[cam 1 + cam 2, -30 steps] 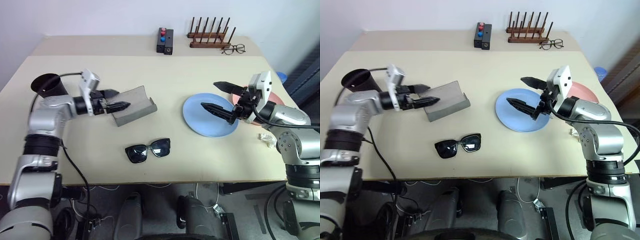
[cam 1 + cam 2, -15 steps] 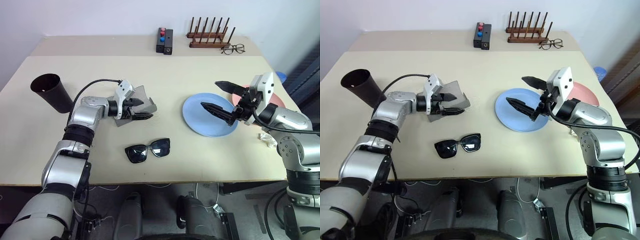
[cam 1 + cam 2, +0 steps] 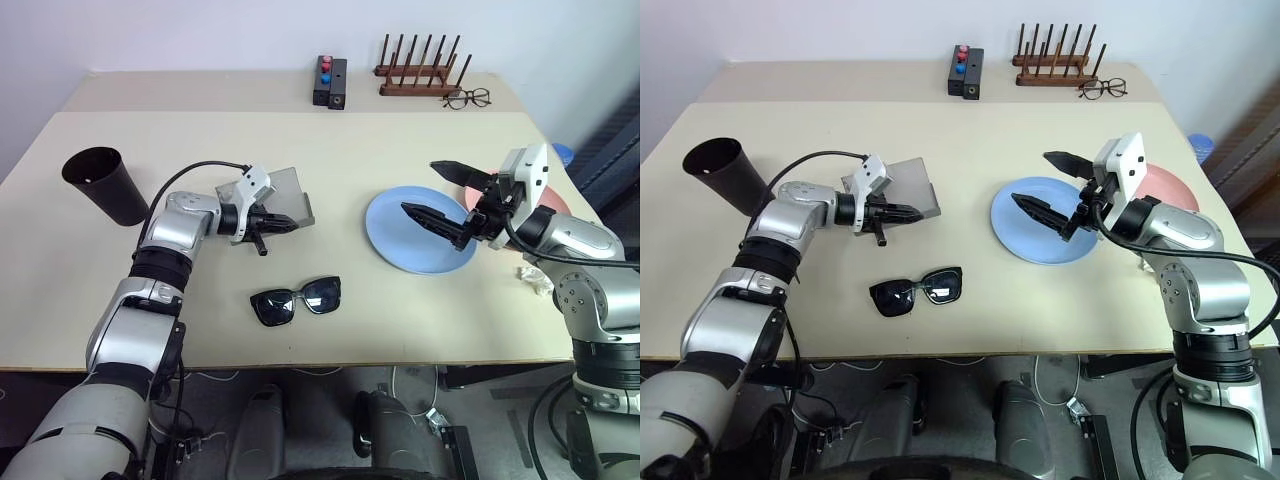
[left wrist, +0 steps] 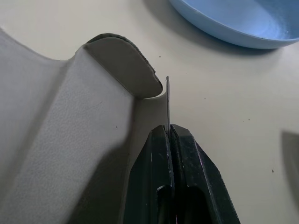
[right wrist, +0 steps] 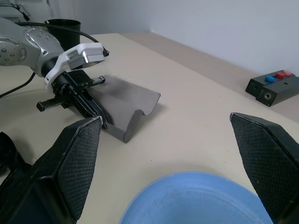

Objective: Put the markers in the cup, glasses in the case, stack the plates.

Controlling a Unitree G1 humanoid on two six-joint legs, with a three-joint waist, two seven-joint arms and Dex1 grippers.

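Sunglasses [image 3: 296,300] with black frames and dark lenses lie open on the beige table [image 3: 400,300], nearest its front edge and apart from everything else. Just behind them, the left gripper [image 3: 283,225] is clenched on the thin front wall of the grey case [image 3: 285,200], which sits open; the left wrist view shows the two black fingers [image 4: 161,158] pressed together with a sliver of the case's edge between them, though how firmly they hold it is hard to judge. To the right, the right gripper [image 3: 438,192] hovers with its jaws spread wide and empty over the light blue plate [image 3: 400,240]. The pink plate [image 3: 548,200] lies behind that arm, mostly hidden, so whether the two plates touch cannot be told. A small crumpled white object [image 3: 532,279], too small to identify, lies near the table's right edge. At the far left stands the black cup [image 3: 105,185]; its inside is too dark to see. Along the back edge are a black box [image 3: 330,81] with red and blue buttons, a wooden peg rack [image 3: 420,70], and wire-rimmed spectacles [image 3: 467,98].
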